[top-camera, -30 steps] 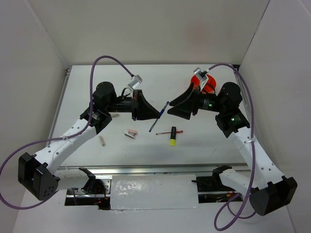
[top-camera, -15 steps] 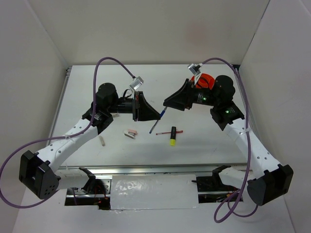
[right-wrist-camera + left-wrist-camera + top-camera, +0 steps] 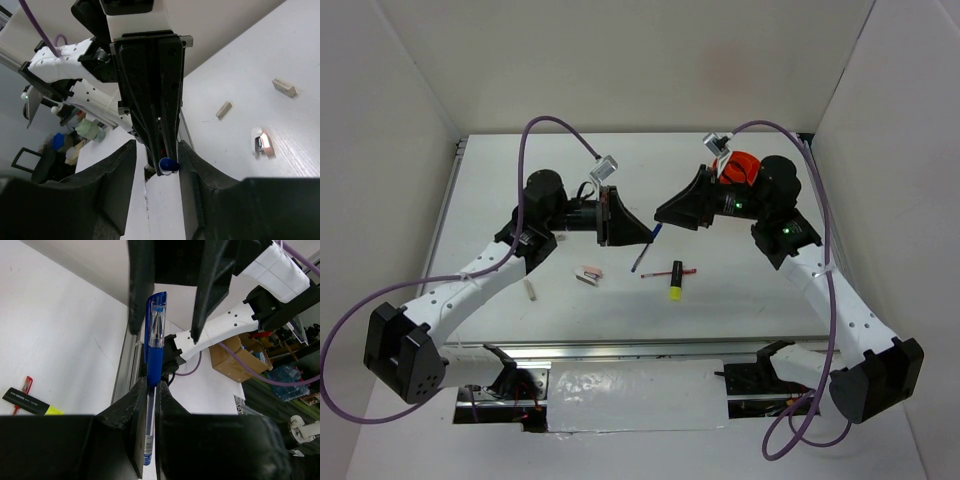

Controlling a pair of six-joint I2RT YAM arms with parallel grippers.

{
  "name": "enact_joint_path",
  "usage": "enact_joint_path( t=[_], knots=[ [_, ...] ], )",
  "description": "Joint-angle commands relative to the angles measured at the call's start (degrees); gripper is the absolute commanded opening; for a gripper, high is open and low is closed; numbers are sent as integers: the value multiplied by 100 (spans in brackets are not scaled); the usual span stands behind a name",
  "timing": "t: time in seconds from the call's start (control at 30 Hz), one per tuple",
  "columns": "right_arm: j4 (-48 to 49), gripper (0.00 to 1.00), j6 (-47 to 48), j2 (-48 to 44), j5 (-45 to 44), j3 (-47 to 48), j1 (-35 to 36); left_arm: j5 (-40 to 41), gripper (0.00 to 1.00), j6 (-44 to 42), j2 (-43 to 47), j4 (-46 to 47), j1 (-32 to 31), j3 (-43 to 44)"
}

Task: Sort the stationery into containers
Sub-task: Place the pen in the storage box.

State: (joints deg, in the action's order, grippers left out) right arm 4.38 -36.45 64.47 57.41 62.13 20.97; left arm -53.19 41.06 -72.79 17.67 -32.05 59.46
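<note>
Handling note, blue pen. The blue pen [image 3: 154, 355] is held clear of the desk [image 3: 520, 180]. It is clamped by its lower barrel between the fingers of the left hand [image 3: 149, 388], which is closed fully on it. The capped end projects beyond the left fingertips and is straddled by the right hand [image 3: 156, 146], which is set nose to nose with the left. The right hand is about half open. From the left wrist view a gap is seen between the cap and one finger, so no grip by it is recorded yet. The orange tub [image 3: 745, 163] is found behind the right hand, beside its wrist and partly hidden by the arm. The black marker [image 3: 676, 281] is seen lying on the desk below both hands.

Judged properties: the pen is taken to be light and stiff, so no sag is expected when it is held at one end. The plastic is smooth and round, so rolling or swivelling between flat fingers is thought likely if it is pinched near a tip. The cap may be pulled off if it alone is gripped. A hold at the cap's base, where it overlaps the barrel just beyond the left fingertips, is judged safest. It should be closed squarely across the pen before the left hand is released.
</note>
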Motion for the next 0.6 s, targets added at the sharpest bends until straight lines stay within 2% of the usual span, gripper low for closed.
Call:
enact_joint_path(
  t=[0.0, 0.07, 0.1, 0.13, 0.17, 0.2, 0.23, 0.27, 0.3, 0.33, 0.4, 0.43, 0.57],
  knots=[
    [-174, 44, 225, 4, -54, 115, 100, 45, 0, 244, -77, 474, 24, 171],
    [-288, 36, 357, 22, -202, 150, 100, 37, 0, 280, -77, 500, 15, 171],
    [-393, 19, 436, 31, -291, 159, 91, 54, 0, 289, -77, 500, 15, 154],
    [-394, 9, 480, 22, -361, 177, 100, 72, 2, 280, -68, 457, 24, 153],
    [-394, 5, 498, 22, -440, 186, 83, 115, 6, 254, -51, 387, 24, 162],
    [-603, 0, 550, 31, -580, 203, 100, 168, 26, 227, -33, 256, 41, 162],
    [-684, 0, 603, 40, -660, 255, 100, 256, 52, 201, -7, 141, 50, 180],
    [-919, 0, 699, 40, -774, 317, 109, 396, 72, 44, 11, -121, 94, 293],
    [-1087, 0, 979, 22, -1010, 378, 39, 545, 99, -79, 63, -445, 137, 364],
    [-1210, 0, 1164, 22, -1143, 553, -14, 738, 99, -254, 72, -1049, 199, 460],
    [-1545, 0, 1629, 22, -1607, 703, -206, 862, 99, -852, 90, -1623, 611, 697],
    [-1633, 0, 1815, 39, -1784, 878, -547, 1193, 99, -1124, 81, -2453, 760, 846],
    [-1556, 0, 2711, 381, -3136, 1196, -1331, 2125, 99, -2574, 28, -3611, 1736, 1322]
  ],
)
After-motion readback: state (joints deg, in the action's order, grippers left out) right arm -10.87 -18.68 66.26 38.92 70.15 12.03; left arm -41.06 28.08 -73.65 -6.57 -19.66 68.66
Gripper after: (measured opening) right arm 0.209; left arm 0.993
